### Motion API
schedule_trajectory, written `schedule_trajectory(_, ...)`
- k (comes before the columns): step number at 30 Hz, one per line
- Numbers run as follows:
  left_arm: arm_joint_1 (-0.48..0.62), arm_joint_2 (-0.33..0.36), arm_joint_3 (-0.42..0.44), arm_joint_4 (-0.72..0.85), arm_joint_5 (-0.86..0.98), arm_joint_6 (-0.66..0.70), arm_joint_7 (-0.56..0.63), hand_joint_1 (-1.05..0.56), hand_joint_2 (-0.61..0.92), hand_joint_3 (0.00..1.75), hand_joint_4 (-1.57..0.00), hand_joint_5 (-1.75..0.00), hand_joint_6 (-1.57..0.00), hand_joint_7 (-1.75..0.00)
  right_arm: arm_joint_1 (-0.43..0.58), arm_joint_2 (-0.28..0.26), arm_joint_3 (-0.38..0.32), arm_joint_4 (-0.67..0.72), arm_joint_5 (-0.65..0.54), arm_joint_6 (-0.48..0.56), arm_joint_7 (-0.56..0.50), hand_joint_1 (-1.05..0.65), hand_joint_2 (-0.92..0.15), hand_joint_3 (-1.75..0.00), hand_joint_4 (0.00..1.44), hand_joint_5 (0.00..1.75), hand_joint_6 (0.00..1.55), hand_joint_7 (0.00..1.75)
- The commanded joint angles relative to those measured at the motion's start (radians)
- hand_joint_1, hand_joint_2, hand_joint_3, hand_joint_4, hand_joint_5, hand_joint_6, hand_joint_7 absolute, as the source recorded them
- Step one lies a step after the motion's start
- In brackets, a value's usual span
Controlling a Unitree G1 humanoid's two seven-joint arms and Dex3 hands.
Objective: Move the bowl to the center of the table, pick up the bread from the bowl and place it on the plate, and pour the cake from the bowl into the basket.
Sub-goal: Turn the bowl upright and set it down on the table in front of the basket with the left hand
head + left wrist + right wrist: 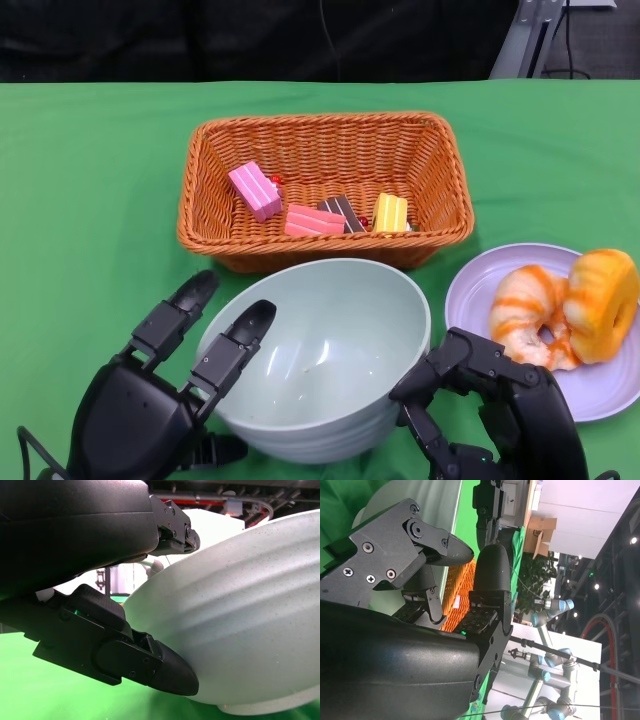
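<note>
A pale green bowl [325,360] sits on the green surface [90,200], tipped so its mouth faces the basket [325,135]. Nothing is inside the bowl. It lies directly in front of the basket, its far rim close to the basket's near wall.

The left robot hand [165,385] is open at the bowl's left side. One finger lies over the rim and inner wall, one over the green surface, and the left wrist view shows another finger [150,662] pressed under the ribbed outer wall.

The right robot hand [490,405] is at the bowl's right side, between the bowl and the plate [600,390]. Its fingers are bent toward the rim. Whether they touch or grip the bowl cannot be told from these views.

The orange wicker basket holds four cake pieces: one pink [255,190], one lighter pink [314,221], one dark brown [343,212] and one yellow [390,213]. They lie along the basket floor, toward its near wall.

To the right of the bowl is one lilac plate carrying two breads, touching each other: a pale one with orange stripes [528,315] and a golden-orange ring [603,303] leaning against it.
</note>
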Motion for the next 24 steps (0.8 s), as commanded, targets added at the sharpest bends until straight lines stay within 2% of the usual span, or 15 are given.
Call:
schedule_trajectory(1,-0.005,0.010,0.013,0.004,0.000,0.016,0.011,-0.79,0.88,0.00,-0.10,0.00,-0.17,0.00,-0.002,0.004,0.001,-0.002,0.013,-0.002,-0.004,-0.15,-0.47,-1.01,0.82,1.43,0.78,1.21)
schedule_trajectory(8,-0.004,0.013,0.006,-0.008,0.029,0.075,-0.012,-0.81,0.82,0.00,-0.09,0.00,-0.16,0.00,-0.007,0.000,-0.004,0.009,0.001,-0.013,-0.011,-0.18,-0.48,-1.00,0.82,1.43,0.79,1.20)
schedule_trajectory(15,0.021,0.006,0.011,-0.063,0.055,0.199,-0.100,-0.79,0.78,0.00,0.00,0.00,-0.08,0.00,-0.008,0.003,-0.006,0.014,0.005,-0.024,-0.015,-0.16,-0.48,-1.01,0.83,1.43,0.79,1.20)
schedule_trajectory(24,0.038,0.054,0.037,-0.118,0.031,0.208,-0.206,-0.73,0.81,0.00,0.00,0.00,-0.12,-0.01,-0.008,-0.002,-0.007,0.019,0.014,-0.025,-0.004,-0.17,-0.47,-1.01,0.83,1.42,0.79,1.20)
